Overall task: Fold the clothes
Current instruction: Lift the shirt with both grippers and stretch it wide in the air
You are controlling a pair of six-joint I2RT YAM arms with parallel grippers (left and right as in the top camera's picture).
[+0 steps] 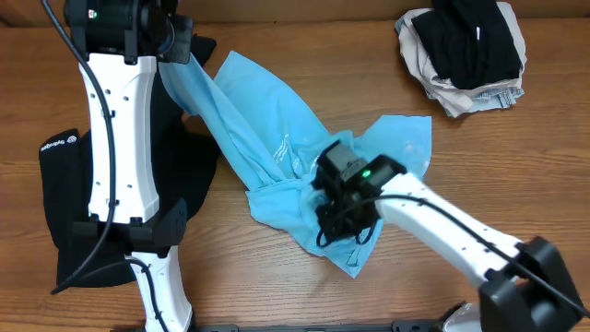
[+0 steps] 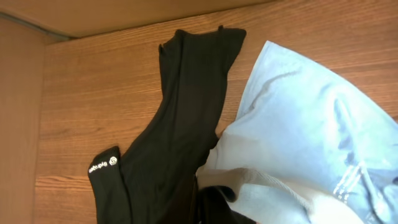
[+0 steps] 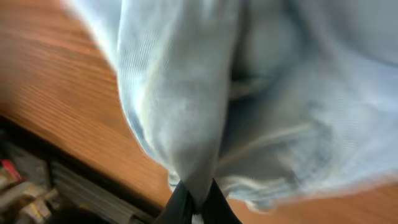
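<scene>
A light blue shirt [image 1: 267,129] lies crumpled across the middle of the wooden table [image 1: 267,286]. My left gripper [image 1: 187,48] is shut on one end of it and holds that end up at the back left; the cloth drapes over its finger in the left wrist view [image 2: 217,208], where the blue shirt [image 2: 311,118] fills the right side. My right gripper [image 1: 338,217] is shut on a fold of the shirt near its front edge. In the right wrist view its fingers [image 3: 196,205] pinch the blue cloth [image 3: 186,93].
A black garment [image 1: 198,175] with a small white logo lies flat on the left under my left arm, and also shows in the left wrist view [image 2: 180,112]. A pile of folded black and beige clothes [image 1: 466,51] sits at the back right.
</scene>
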